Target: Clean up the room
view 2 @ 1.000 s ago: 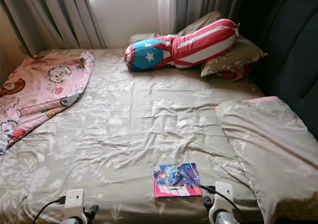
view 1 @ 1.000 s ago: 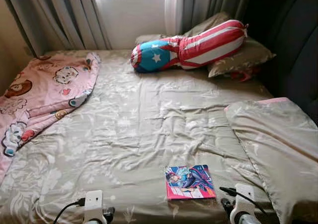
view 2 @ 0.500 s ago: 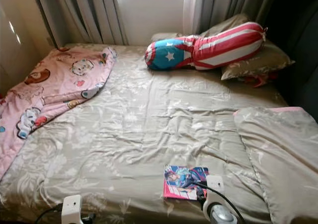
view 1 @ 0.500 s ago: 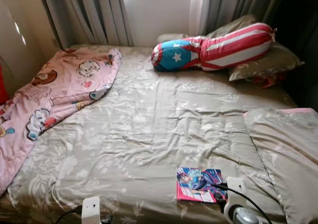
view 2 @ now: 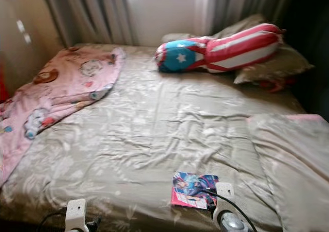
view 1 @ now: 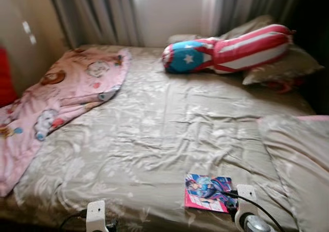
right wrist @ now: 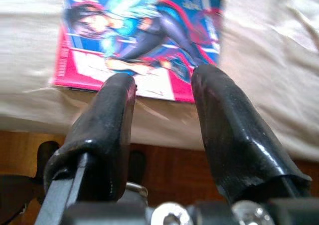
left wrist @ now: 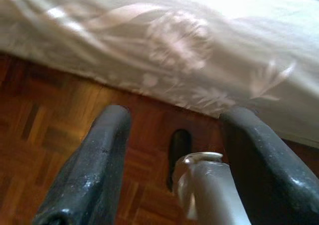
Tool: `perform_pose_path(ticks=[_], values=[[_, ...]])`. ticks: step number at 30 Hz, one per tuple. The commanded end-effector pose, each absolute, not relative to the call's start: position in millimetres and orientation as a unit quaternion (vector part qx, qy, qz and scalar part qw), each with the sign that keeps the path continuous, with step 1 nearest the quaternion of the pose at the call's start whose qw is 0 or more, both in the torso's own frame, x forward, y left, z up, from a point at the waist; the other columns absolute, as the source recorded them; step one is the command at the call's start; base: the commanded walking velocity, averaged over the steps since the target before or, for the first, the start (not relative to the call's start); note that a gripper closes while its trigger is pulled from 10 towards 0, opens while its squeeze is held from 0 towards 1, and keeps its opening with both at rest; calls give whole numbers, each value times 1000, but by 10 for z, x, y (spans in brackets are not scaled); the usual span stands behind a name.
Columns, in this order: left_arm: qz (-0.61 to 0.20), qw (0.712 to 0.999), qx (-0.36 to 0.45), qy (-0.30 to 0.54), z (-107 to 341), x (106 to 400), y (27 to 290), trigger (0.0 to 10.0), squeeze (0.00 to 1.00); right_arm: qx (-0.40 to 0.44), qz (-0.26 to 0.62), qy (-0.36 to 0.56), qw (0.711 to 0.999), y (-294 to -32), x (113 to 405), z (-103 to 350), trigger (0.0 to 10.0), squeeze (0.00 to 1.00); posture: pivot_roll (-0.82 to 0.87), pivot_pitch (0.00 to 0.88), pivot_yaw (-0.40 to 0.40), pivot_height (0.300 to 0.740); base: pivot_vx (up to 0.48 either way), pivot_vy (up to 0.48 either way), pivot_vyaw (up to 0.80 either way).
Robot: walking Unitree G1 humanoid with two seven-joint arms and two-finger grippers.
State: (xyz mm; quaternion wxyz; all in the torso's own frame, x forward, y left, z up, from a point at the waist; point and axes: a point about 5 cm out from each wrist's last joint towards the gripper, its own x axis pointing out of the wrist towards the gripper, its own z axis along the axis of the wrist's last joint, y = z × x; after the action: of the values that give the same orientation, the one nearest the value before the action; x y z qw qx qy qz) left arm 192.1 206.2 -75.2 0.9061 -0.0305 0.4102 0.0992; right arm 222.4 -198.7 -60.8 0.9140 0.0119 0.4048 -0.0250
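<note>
Bed with floral beige sheet; a pink cartoon blanket lies at 9 o'clock, a star-and-stripe bolster at 1 o'clock. Left tool, fingers parted and empty, hangs over parquet floor beside the bed edge. The comic book rests flat near 5 o'clock; right tool, open and empty, hovers just before it.
</note>
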Motion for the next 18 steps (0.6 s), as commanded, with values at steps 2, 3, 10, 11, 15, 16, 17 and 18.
perform_pose_path(ticks=[2,3,10,11,15,16,17,18], values=[[100,902,-26,420,-776,1875,2074,10000,0,13,-22,407,913,-1976,2218,-614,10000,0,-60,0,-9,740,0,0,800],[100,902,-26,420,-776,1875,2074,10000,0,13,-22,407,913,-1976,2218,-614,10000,0,-60,0,-9,740,0,0,800],[99,902,-23,420,-775,1876,2073,10000,0,15,-21,412,911,-1969,2208,-623,10000,0,-60,0,-8,740,0,0,67],[98,902,-25,420,-776,1876,2071,10000,0,15,-21,411,911,-1969,2209,-622,10000,0,-60,0,-8,740,0,0,0],[97,903,-33,418,-771,1890,2062,10000,0,25,-20,404,914,-1958,2224,-612,10000,0,-57,0,-6,740,0,0,0],[97,902,-33,418,-771,1889,2062,10000,0,26,-19,402,915,-1954,2231,-607,10000,0,-57,0,-6,740,0,262,0],[98,902,-33,419,-772,1888,2063,10000,0,27,-18,400,916,-1951,2235,-604,10000,0,-55,0,-6,740,0,262,0],[98,902,-33,420,-773,1887,2063,10000,0,28,-17,399,916,-1948,2239,-601,10000,0,-56,0,-5,740,0,424,0]])
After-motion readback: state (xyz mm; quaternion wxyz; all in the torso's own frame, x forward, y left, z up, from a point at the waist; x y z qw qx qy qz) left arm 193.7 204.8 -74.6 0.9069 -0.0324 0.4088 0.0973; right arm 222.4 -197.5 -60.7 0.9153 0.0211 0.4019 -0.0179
